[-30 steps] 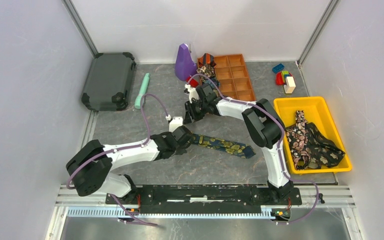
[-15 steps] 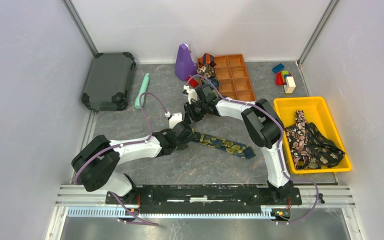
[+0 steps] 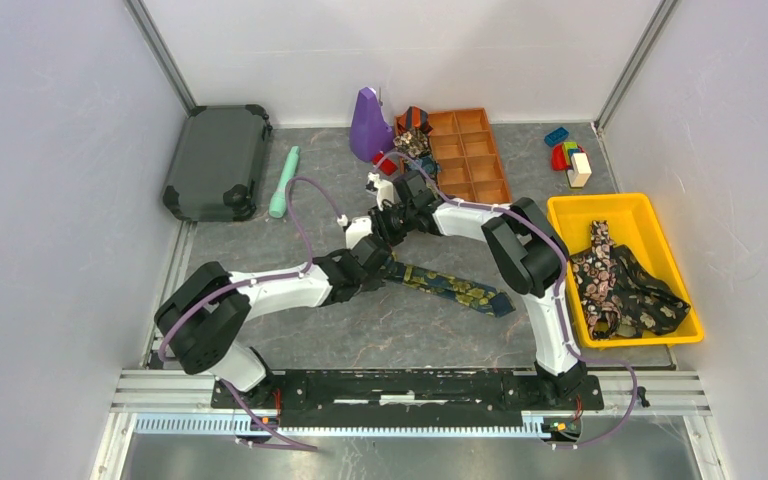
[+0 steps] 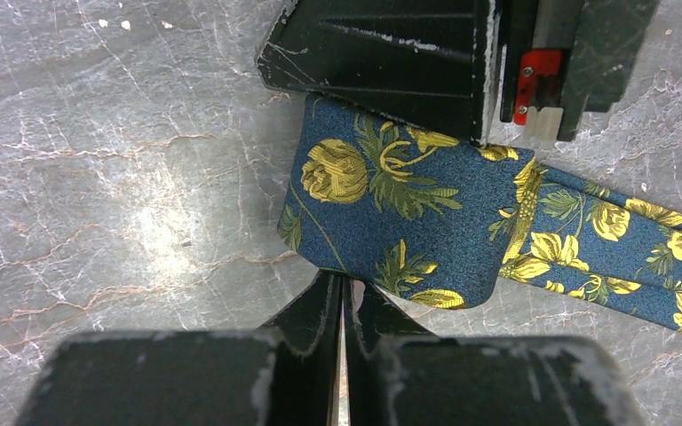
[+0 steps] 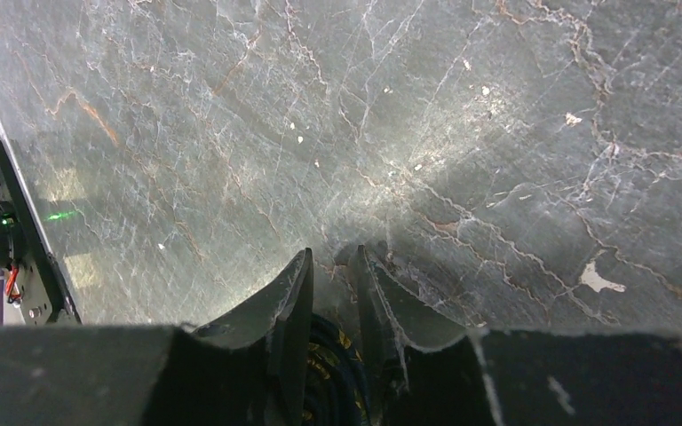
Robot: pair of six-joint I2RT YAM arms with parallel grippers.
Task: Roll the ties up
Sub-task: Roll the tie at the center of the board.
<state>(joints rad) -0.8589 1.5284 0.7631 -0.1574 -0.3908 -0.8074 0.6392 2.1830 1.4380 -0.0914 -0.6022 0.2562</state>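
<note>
On the table (image 3: 245, 250), right gripper (image 5: 333, 264) pinches the tie (image 4: 391, 209).

Left arm (image 3: 270, 290): we see it swung away from the near edge of the surface (image 3: 290, 335), elbow drawn inward.
Left pincer (image 4: 342, 284): we find it moved up just beside the right pincer (image 5: 333, 259).
Tie (image 4: 382, 209): narrow end shifted toward the far edge.

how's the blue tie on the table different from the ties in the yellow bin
The blue tie lies stretched along the table, one end curled over; the bin ties sit heaped in the yellow bin. The blue tie shows gold flowers; the bin ties are black with pale print. Both are patterned fabric.
</note>
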